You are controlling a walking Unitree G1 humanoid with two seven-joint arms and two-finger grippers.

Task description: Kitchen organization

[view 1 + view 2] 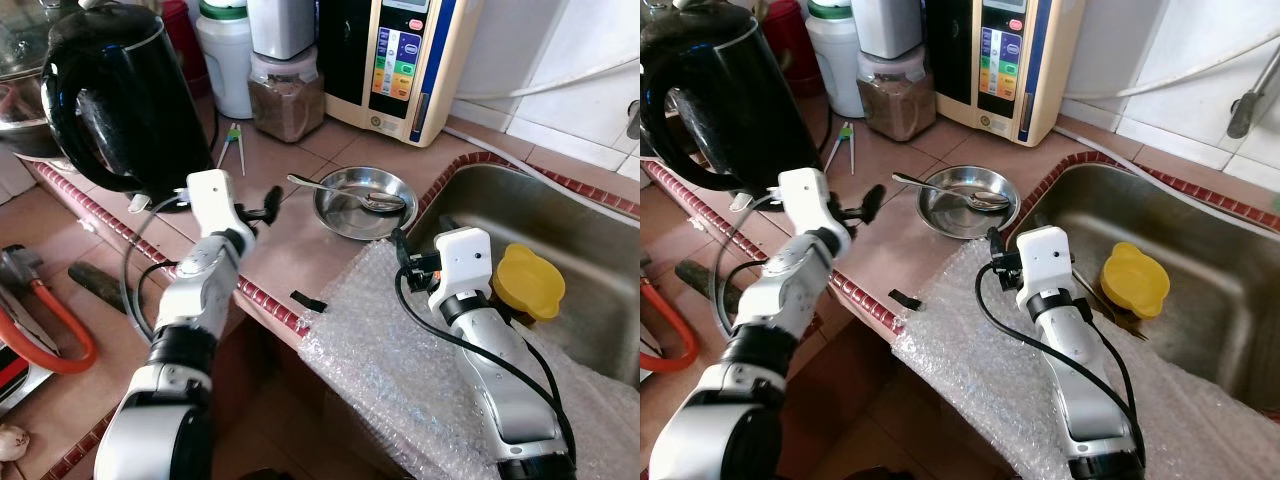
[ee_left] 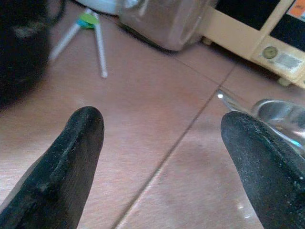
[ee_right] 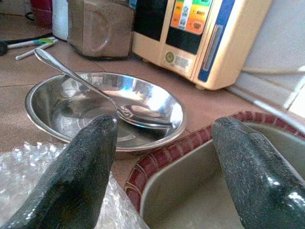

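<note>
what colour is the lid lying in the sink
The lid in the sink is yellow, clearest in the left eye view.

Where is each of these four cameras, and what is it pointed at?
Left eye, right eye: on the head, looking down at the counter and sink; both arms show.
Left wrist: along the open left gripper, at tiles.
Right wrist: along the open right gripper, at the steel bowl and spoon.
Shared: the wrist views both catch the bowl and the cream machine.

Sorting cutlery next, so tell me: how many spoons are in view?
1. The spoon lies in the steel bowl on the counter beside the sink; others may be hidden.
</note>
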